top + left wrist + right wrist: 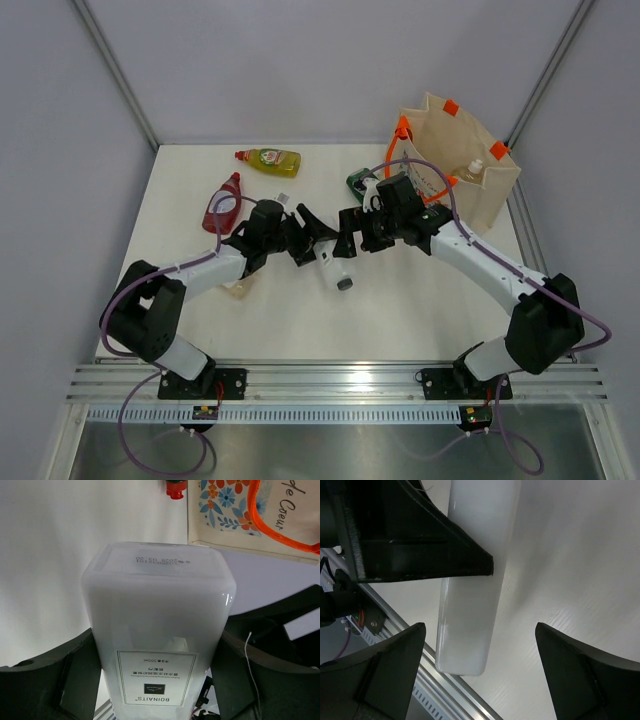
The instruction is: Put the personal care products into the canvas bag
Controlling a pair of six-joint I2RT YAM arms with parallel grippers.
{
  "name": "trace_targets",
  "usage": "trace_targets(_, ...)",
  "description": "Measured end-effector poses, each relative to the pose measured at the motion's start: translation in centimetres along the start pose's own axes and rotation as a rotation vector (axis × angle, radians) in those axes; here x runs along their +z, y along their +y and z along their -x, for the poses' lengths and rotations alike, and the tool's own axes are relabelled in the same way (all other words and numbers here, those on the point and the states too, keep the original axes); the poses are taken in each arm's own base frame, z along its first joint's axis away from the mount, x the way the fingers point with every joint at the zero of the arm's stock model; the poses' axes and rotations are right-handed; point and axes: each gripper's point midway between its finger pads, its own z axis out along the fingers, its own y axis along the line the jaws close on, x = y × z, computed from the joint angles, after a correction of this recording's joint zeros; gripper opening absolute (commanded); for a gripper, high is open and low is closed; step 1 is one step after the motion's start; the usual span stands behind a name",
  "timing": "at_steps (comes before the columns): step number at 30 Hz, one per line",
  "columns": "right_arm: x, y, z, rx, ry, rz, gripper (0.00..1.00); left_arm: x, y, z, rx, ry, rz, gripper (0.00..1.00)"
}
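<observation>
My left gripper (pixel 312 240) is shut on the flat white bottle (pixel 333 268) and holds it above the table, dark cap (pixel 345 284) toward the near edge. In the left wrist view the white bottle (pixel 157 630) fills the space between both fingers (pixel 75 675). My right gripper (pixel 352 232) is open around the bottle's (pixel 475 605) free end, its fingers (pixel 395 665) not touching it. The canvas bag (pixel 460 170) stands at the back right with an amber bottle (pixel 470 170) inside. The yellow bottle (pixel 268 158), red bottle (pixel 222 203) and green bottle (pixel 358 183) lie on the table.
Another amber bottle (pixel 238 288) lies partly hidden under my left arm. The bag's printed side (pixel 225 510) and orange handle (pixel 270 525) are close ahead of the left wrist, with a red cap (pixel 176 487) beside them. The table's metal rail (pixel 450 690) runs below the bottle.
</observation>
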Motion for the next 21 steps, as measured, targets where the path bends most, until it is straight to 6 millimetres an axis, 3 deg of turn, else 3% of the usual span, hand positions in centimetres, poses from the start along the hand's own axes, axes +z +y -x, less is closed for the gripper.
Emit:
trace_targets(5, 2.2, -0.9, -0.3, 0.040, 0.029, -0.012, 0.96, 0.1, -1.6, 0.1, -0.051, 0.009, -0.062, 0.00)
trace_targets(9, 3.3, -1.0, -0.2, 0.064, 0.035, -0.004, 0.88, 0.2, -2.7, 0.3, -0.078, 0.006, -0.107, 0.00)
trace_targets(12, 3.8, -0.7, -0.2, 0.075, 0.037, 0.014, 0.71, 0.4, -3.1, 0.4, -0.101, 0.006, -0.121, 0.02)
trace_targets(13, 3.9, -0.5, -0.1, 0.075, 0.037, 0.028, 0.53, 0.4, -3.1, 0.5, -0.110, 0.006, -0.122, 0.05)
trace_targets(16, 4.1, -0.4, -0.1, 0.041, 0.036, 0.035, 0.19, 0.7, -2.8, 0.4, -0.143, 0.014, -0.115, 0.33)
trace_targets(17, 4.1, -0.4, -0.2, 0.037, 0.043, 0.037, 0.00, 0.8, -2.7, 0.4, -0.152, 0.018, -0.112, 0.54)
trace_targets(19, 4.2, -0.7, -0.4, 0.025, 0.054, 0.044, 0.00, 0.9, -2.5, 0.3, -0.171, 0.024, -0.113, 0.71)
trace_targets(20, 4.1, -0.7, -0.4, 0.020, 0.057, 0.053, 0.00, 0.9, -2.5, 0.2, -0.179, 0.027, -0.113, 0.87)
trace_targets(21, 4.0, -0.7, -0.4, 0.013, 0.059, 0.065, 0.00, 0.8, -2.6, 0.2, -0.179, 0.027, -0.118, 0.92)
